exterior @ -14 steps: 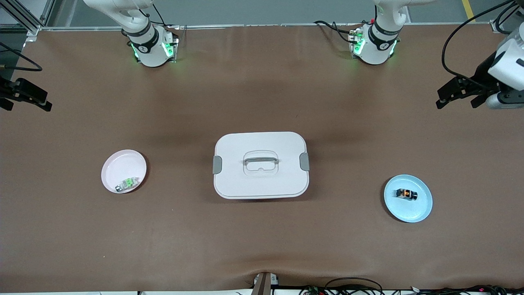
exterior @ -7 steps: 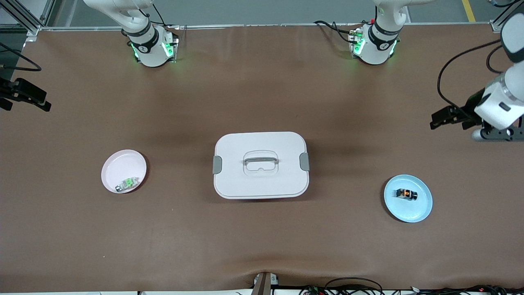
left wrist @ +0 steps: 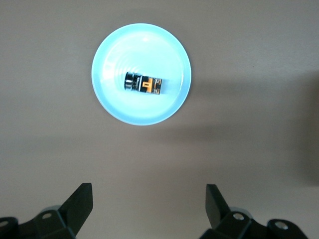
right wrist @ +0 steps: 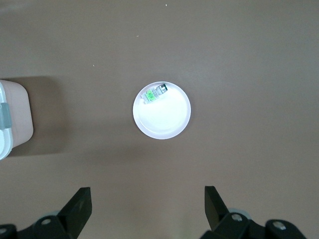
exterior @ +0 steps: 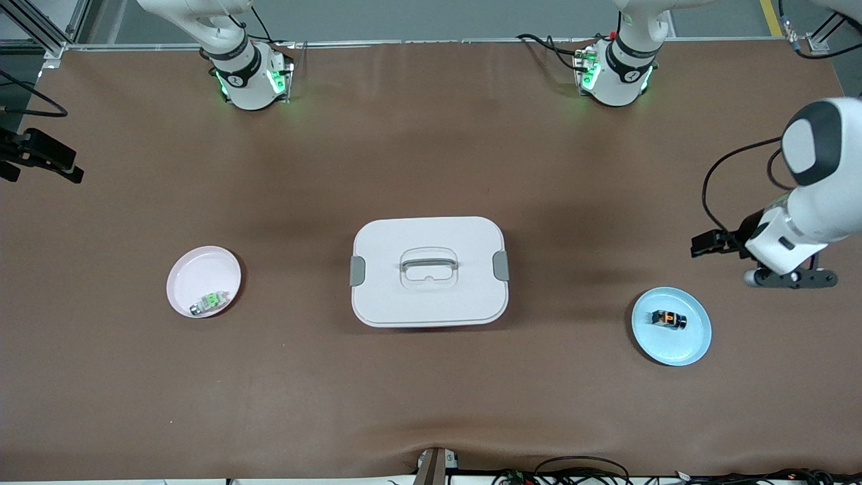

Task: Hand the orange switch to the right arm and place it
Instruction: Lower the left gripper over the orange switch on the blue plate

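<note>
Currently we judge the approach underway: left gripper [left wrist: 147, 206], jaws apart, hangs above the table beside the blue plate [exterior: 693, 347], must descend onto the orange switch [exterior: 668, 319]; right gripper [right wrist: 145, 206], also apart, waits.

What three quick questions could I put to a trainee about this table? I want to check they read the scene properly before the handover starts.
1. True or false: the orange switch lies on the blue plate.
2. The left gripper, over bare table beside the blue plate, has its jaws: A) open and empty, B) shut on the switch, C) shut and empty.
3. Short answer: what stands between the blue plate and the pale plate?

Key: 1 true. 2 A. 3 the white lidded box. The right gripper waits over the right arm's end of the table, jaws open.
</note>
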Tool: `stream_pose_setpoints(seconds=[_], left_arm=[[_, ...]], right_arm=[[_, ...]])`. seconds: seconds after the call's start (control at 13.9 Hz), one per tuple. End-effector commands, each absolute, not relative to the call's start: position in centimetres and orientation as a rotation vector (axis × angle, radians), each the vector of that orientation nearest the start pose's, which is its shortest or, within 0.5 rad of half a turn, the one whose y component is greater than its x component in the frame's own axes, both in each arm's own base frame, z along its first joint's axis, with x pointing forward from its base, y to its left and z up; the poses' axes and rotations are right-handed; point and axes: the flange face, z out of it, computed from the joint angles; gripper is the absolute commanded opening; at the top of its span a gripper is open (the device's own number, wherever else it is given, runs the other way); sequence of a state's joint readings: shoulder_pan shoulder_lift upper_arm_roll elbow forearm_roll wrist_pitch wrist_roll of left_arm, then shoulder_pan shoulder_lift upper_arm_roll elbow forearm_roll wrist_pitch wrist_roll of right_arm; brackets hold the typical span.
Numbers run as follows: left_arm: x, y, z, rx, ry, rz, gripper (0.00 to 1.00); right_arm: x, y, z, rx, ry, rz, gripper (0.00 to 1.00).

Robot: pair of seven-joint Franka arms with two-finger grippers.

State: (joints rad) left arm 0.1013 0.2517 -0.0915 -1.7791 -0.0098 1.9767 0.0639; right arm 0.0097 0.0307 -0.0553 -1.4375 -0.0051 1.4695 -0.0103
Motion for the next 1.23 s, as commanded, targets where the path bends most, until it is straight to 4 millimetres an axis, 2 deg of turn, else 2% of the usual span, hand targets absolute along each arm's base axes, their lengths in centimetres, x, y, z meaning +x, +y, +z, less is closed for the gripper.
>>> stream_pose_setpoints(seconds=[0.0,0.14,0.29,0.5,0.79,1.15], left_arm=[[63.9,1.1,37.4,-3.162,0.16,0.064,1.0],[64.8,1.3,34.4,-3.135,0.193,0.048,1.0],[65.2,1.3,32.4,-3.111,0.222,0.044,1.0],[65.6,2.6,30.4,-3.102,0.231,-0.008,1.0],[66.4,3.1,27.8,-3.095,0.339,-0.065,1.0],[68.7,2.8,24.9,-3.109,0.342,-0.091,1.0]], right_arm=[[55.2,-2.6,66.5,-3.156,0.077,-0.014,1.0],[55.2,-2.7,66.5,-3.156,0.08,-0.014,1.0],[55.2,-2.7,66.5,-3.156,0.08,-0.014,1.0],[55.2,-2.8,66.5,-3.155,0.082,-0.014,1.0],[55.2,-2.8,66.5,-3.148,0.1,-0.017,1.0],[55.1,-5.0,66.4,-3.069,0.189,-0.011,1.0]])
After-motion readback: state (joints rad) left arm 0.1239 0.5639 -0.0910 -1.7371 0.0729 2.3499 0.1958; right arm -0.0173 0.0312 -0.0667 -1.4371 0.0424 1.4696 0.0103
